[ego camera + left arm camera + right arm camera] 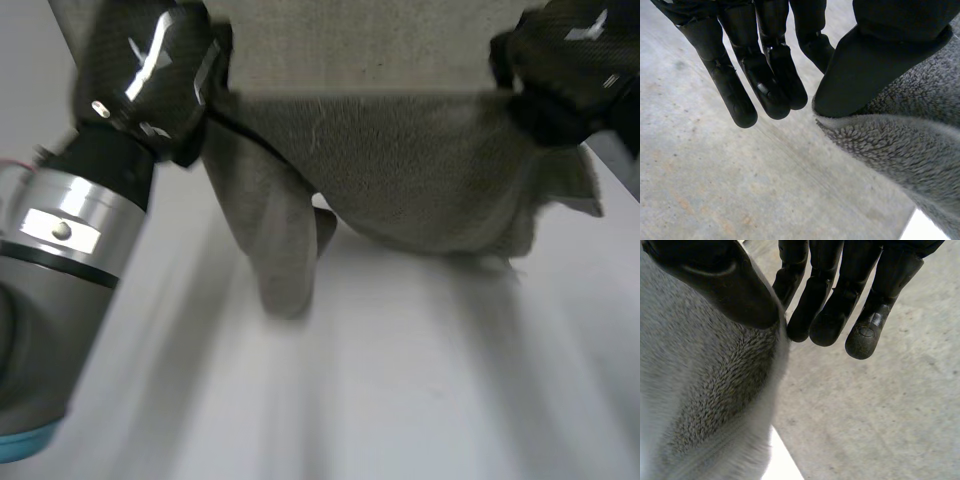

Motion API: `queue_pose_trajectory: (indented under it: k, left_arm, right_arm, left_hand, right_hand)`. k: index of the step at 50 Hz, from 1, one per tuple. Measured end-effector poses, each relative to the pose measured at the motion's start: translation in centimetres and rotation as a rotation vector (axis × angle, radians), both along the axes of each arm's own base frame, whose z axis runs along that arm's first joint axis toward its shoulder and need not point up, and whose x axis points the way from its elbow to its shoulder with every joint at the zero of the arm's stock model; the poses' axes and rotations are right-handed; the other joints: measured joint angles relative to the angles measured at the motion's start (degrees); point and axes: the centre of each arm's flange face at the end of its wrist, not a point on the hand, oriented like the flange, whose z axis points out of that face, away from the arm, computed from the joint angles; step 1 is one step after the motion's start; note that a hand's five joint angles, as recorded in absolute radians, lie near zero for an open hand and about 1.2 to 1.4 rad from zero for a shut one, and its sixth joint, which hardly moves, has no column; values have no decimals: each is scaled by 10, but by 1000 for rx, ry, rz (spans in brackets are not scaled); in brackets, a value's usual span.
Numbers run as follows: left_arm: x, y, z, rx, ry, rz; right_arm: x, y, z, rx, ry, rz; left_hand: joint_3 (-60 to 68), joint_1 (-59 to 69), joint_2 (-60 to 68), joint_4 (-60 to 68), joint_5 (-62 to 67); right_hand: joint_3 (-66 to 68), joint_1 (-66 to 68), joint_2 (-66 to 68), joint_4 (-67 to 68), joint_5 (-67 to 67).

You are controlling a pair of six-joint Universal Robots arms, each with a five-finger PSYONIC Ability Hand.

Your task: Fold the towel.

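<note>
The white table (pixel 400 400) filled the lower half of the head view. Above it the grey towel (pixel 420 170) hung lifted across the upper middle of the frame. It sagged between the two hands, and one long fold drooped at left centre towards the tabletop. The left hand (pixel 145 70), upper left, and the right hand (pixel 570 65), upper right, each held a top end of the towel — thumb clamped onto the pile, fingers straight alongside.
</note>
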Motion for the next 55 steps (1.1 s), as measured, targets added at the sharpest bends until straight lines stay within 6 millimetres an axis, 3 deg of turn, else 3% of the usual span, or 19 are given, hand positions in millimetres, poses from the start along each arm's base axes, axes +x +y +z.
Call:
queue_pose_trajectory:
  k: [3, 6, 14, 20, 24, 28, 30, 32, 33, 35, 37, 38, 41, 44, 48, 55]
  left_arm:
    - [4, 6, 15, 52, 24, -19]
    - [3, 1, 12, 148, 17, -30]
    - [-13, -42, -50, 436, -79, 0]
    - [-23, -96, -104, 556, -135, 64]
    - [-29, -126, -109, 530, -119, 96]
    - [-35, -155, -78, 387, -30, 117]
    - [-36, -163, -56, 291, 30, 119]
    - [-36, -168, -22, 151, 113, 116]
    - [-35, -168, -13, 111, 136, 115]
    - [-29, -162, 26, -55, 229, 107]
    - [-23, -154, 50, -165, 287, 100]
    - [-19, -148, 61, -219, 314, 96]
    - [-12, -135, 71, -281, 342, 89]
    - [-10, -131, 61, -257, 325, 89]
    - [-9, -131, 26, -135, 252, 90]
    - [2, -133, -58, 125, 89, 92]
  right_arm:
    - [-5, -2, 11, 35, 21, -3]
    - [-6, -13, 5, 107, 58, 4]
    - [13, -44, -48, 294, 161, 63]
    - [37, -72, -99, 394, 211, 80]
    - [48, -96, -105, 340, 184, 34]
    - [57, -126, -83, 147, 54, -46]
    - [58, -136, -64, 31, -31, -74]
    - [57, -139, -32, -133, -146, -93]
    - [56, -138, -22, -176, -176, -95]
    - [49, -127, 14, -329, -276, -92]
    - [44, -117, 32, -398, -318, -83]
    - [42, -111, 39, -424, -333, -74]
    - [40, -100, 39, -400, -314, -42]
    - [41, -95, 24, -318, -267, -9]
    - [46, -93, -13, -137, -181, 37]
    - [49, -90, -83, 118, -68, 65]
  left_hand:
    - [0, 0, 0, 0, 0]
    - [0, 0, 0, 0, 1]
    - [0, 0, 0, 0, 1]
    - [0, 1, 0, 0, 1]
    - [0, 1, 0, 0, 1]
    - [0, 1, 0, 0, 1]
    - [0, 1, 0, 0, 1]
    - [0, 1, 0, 0, 1]
    - [0, 1, 0, 0, 1]
    - [0, 1, 0, 0, 1]
    - [0, 1, 0, 0, 1]
    - [0, 1, 0, 0, 1]
    - [0, 1, 0, 0, 3]
    - [0, 1, 0, 0, 3]
    - [0, 3, 0, 0, 3]
    - [0, 3, 0, 0, 3]
  right_hand:
    - [0, 0, 0, 0, 2]
    - [0, 0, 0, 0, 2]
    - [0, 0, 0, 0, 4]
    - [0, 0, 0, 0, 4]
    - [0, 0, 0, 0, 4]
    - [0, 0, 0, 0, 4]
    - [0, 0, 0, 0, 4]
    - [0, 0, 0, 0, 4]
    - [0, 0, 0, 0, 4]
    - [0, 0, 0, 0, 4]
    - [0, 0, 0, 0, 4]
    - [0, 0, 0, 0, 4]
    - [0, 0, 0, 0, 4]
    - [0, 0, 0, 0, 4]
    - [0, 0, 0, 0, 4]
    - [0, 0, 0, 0, 4]
